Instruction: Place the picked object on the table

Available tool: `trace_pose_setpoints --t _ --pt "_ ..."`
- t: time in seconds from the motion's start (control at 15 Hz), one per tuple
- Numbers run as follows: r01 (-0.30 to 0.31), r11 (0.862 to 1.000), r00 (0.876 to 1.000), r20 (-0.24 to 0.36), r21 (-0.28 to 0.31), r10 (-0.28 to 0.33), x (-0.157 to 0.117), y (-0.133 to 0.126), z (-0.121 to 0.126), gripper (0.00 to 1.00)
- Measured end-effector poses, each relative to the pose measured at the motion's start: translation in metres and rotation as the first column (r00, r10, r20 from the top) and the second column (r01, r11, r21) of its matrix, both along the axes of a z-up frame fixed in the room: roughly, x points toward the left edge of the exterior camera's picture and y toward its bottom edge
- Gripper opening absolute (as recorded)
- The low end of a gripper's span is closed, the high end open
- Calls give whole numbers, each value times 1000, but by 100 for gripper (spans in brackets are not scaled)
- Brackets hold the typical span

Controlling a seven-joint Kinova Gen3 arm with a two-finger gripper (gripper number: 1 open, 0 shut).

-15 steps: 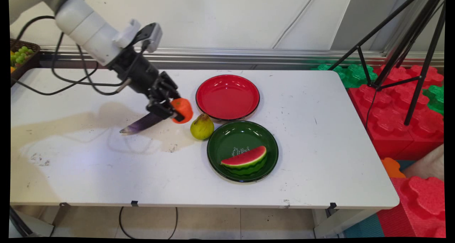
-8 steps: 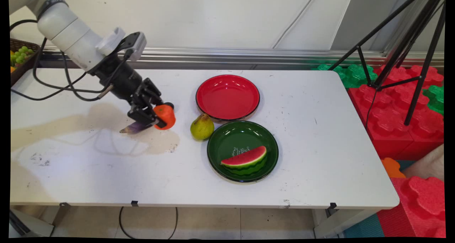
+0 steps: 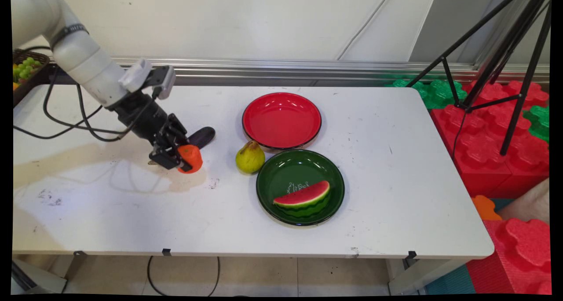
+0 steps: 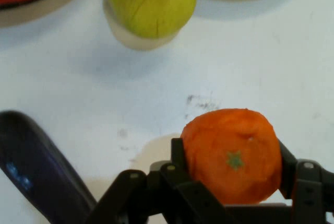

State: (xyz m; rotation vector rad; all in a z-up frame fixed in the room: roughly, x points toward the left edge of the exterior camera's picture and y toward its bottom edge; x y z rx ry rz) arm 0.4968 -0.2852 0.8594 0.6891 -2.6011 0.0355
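Note:
My gripper [image 3: 184, 159] is shut on an orange tangerine [image 3: 190, 158], low over the white table [image 3: 132, 213] left of centre. In the hand view the tangerine [image 4: 230, 154] sits clamped between the black fingers [image 4: 177, 157], green stem mark facing the camera. A dark purple eggplant [image 3: 201, 136] lies just behind the gripper, partly hidden by it; the hand view shows the eggplant [image 4: 39, 166] at the lower left. A yellow-green pear [image 3: 250, 157] stands to the right of the tangerine, and the pear [image 4: 151, 2] is ahead in the hand view.
A red plate [image 3: 281, 120] lies behind the pear. A green plate [image 3: 286, 171] holds a watermelon slice [image 3: 302, 197]. A basket of fruit [image 3: 24, 70] sits at the far left. A black tripod [image 3: 497, 50] and red and green foam blocks [image 3: 497, 138] stand right of the table.
The gripper has carried the tangerine leftward and down toward the table, away from the pear. More of the eggplant's thick end now shows behind it.

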Motion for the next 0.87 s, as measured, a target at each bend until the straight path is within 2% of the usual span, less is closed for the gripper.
trace_pose_setpoints --t 0.33,0.6,0.67,0.87 --pt "-36 999 999 24 34 35 4 -5 -37 0" --pt "-67 997 997 27 48 66 5 -8 -55 0" --pt "-74 996 997 27 50 73 6 -9 -58 100" --pt "-89 995 996 25 48 88 8 -10 -63 100"
